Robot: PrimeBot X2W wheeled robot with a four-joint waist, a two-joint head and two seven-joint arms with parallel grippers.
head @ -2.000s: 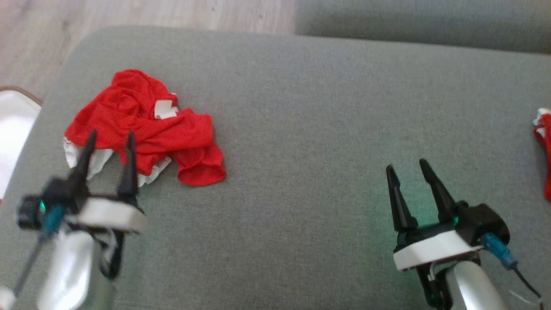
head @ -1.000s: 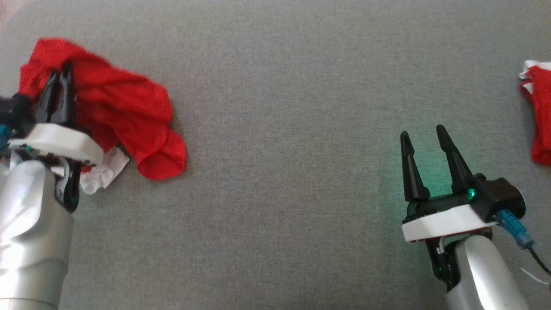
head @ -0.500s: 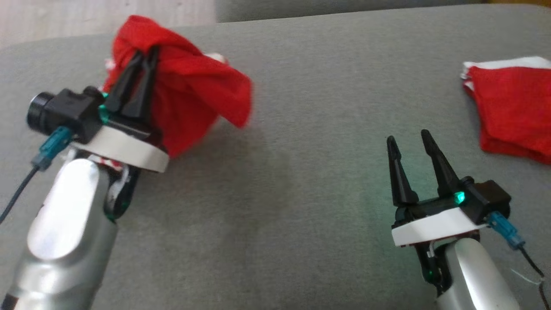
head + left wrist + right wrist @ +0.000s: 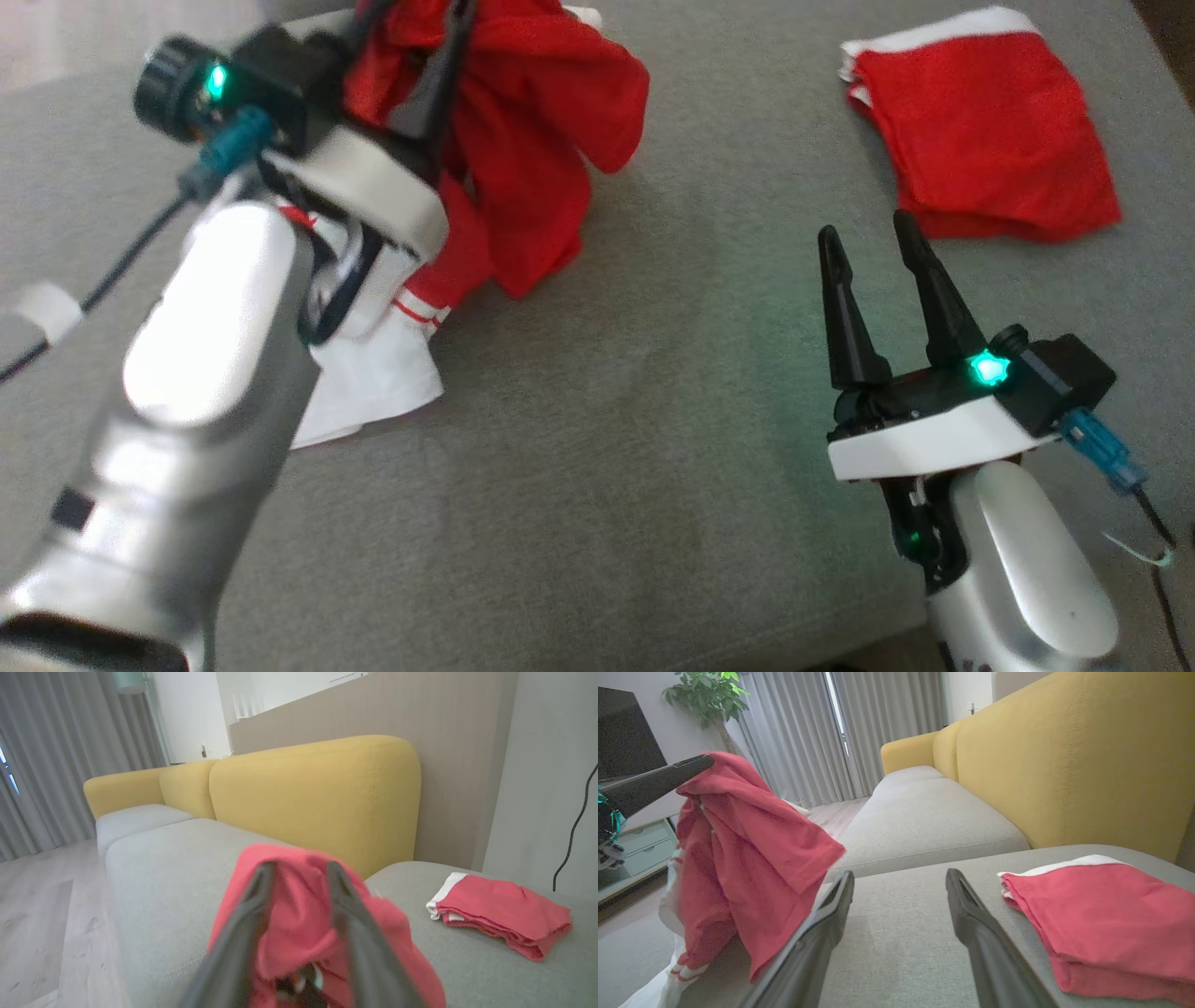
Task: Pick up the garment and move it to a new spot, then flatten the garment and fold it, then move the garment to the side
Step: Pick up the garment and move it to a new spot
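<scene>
The garment, red with a white striped part, hangs crumpled from my left gripper above the grey sofa seat; its white end touches the cushion. In the left wrist view the left gripper has its two fingers parted, with the red cloth draped over and between them. From the right wrist, one left finger shows with the garment hanging off it. My right gripper stands open and empty low over the seat, to the right of the garment, and is seen again in its own view.
A folded red and white garment lies at the back right of the grey seat. A yellow backrest rises behind the cushions. A low cabinet, curtains and a plant stand beyond the sofa.
The camera has shifted. My left gripper has lifted the garment and carried it toward the middle of the seat, and its fingers have spread apart. The right gripper stays open.
</scene>
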